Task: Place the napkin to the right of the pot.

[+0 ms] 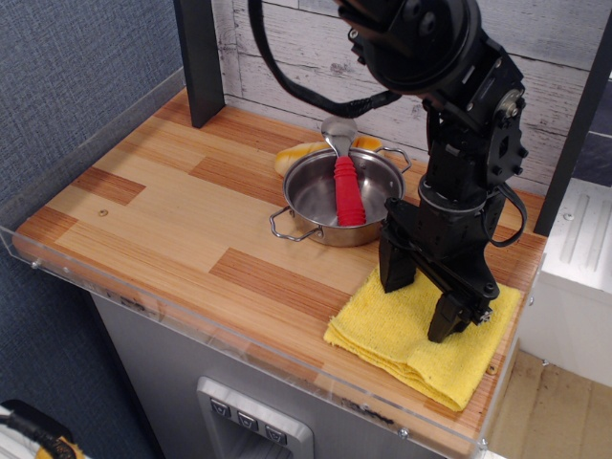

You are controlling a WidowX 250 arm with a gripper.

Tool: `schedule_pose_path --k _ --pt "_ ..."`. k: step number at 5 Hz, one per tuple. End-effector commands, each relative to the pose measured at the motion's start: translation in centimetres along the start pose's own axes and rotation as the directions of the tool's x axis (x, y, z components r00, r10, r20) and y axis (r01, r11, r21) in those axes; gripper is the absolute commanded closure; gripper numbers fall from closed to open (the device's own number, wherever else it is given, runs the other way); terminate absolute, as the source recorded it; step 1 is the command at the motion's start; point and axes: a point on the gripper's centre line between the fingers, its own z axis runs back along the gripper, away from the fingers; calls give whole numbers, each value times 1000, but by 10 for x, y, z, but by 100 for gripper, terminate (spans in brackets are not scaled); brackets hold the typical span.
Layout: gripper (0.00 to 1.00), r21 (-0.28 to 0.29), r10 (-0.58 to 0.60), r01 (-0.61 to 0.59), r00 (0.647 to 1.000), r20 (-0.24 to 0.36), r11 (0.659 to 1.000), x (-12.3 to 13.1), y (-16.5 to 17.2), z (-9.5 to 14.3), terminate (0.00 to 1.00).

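Nearest, at the front right corner of the desk [163, 206]: the napkin [406, 330], bright yellow terry, folded, lay flat with its lower edge close to the clear front lip. It sat forward and right of the pot, apart from it, plausibly already near the spot the task names.

Upon the napkin: the gripper [426, 298], black, pointed straight down. Its jaws stood wide, one finger at the cloth's upper left edge, the other lower right near the middle, both tips at or just on the fabric. Nothing was held between them. The tips pressed the cloth. Judged purpose: pressing on the cloth to slide it over the desk top.

Behind, mid-desk: the pot [339, 196], shallow shiny steel, two wire loop handles, upright. A red-handled spoon [346, 186] lay across it, handle inside, bowl resting over the far rim.

Farther, against the pot's back edge: a pale-yellow rounded lump [296, 153], partly hidden.

Rearmost: a whitewashed plank wall [287, 48] and a dark upright post [199, 57].
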Motion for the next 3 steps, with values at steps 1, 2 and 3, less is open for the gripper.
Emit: schedule_pose_path --k 1,2,3 --pt "0 44 159 -163 984 76 986 -15 14 25 0" --pt "0 69 254 -260 964 83 963 -37 30 34 0" --pt "0 88 324 -334 940 108 938 -48 41 44 0"
